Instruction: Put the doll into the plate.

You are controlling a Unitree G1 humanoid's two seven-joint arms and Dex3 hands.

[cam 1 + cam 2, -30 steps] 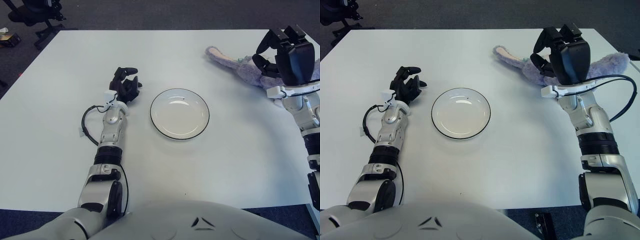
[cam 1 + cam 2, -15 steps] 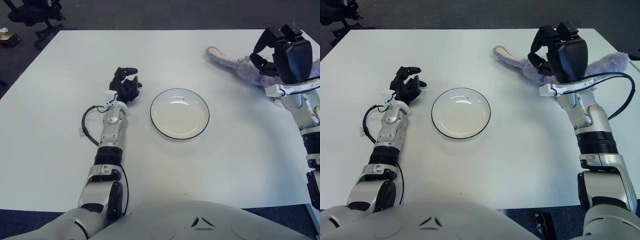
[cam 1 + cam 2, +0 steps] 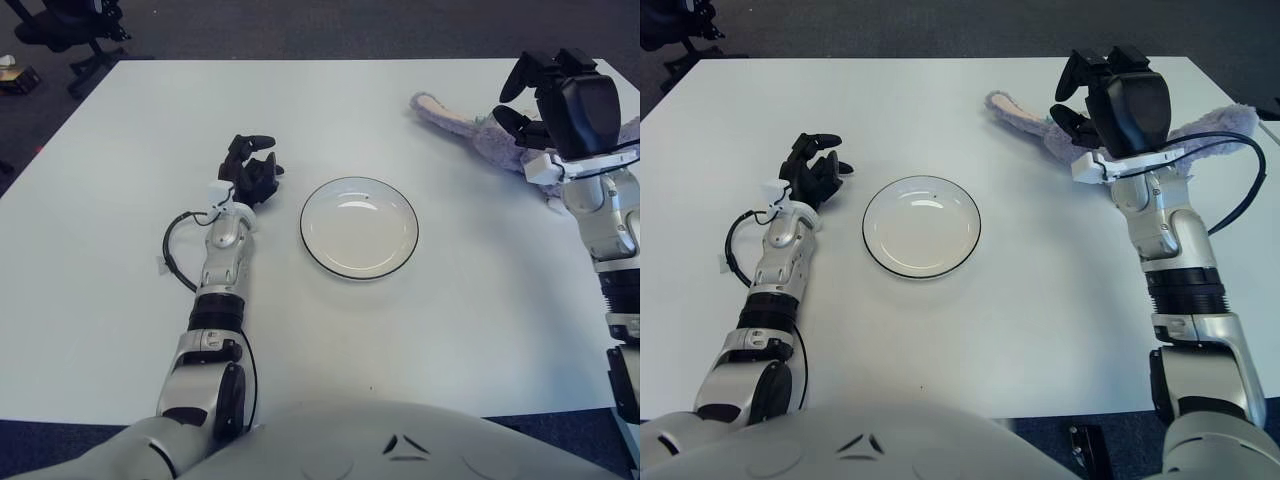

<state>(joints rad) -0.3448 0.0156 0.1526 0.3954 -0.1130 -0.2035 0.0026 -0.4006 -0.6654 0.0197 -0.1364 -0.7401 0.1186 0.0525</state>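
Observation:
A purple plush doll (image 3: 1024,112) lies at the far right of the white table, one long limb pointing left; my hand hides its middle. My right hand (image 3: 1076,96) hovers over the doll with its fingers spread and holds nothing. It also shows in the left eye view (image 3: 516,96). A white plate (image 3: 921,226) with a dark rim sits at the table's middle and is empty. My left hand (image 3: 814,166) rests on the table just left of the plate, fingers relaxed and empty.
A black cable loop (image 3: 732,250) lies beside my left forearm. The table's far edge (image 3: 890,58) borders dark carpet. An office chair (image 3: 70,25) stands off the far left corner. A cable (image 3: 1240,215) trails from my right wrist.
My right hand has shifted a little up and left over the doll. The left arm, plate and doll have not moved.

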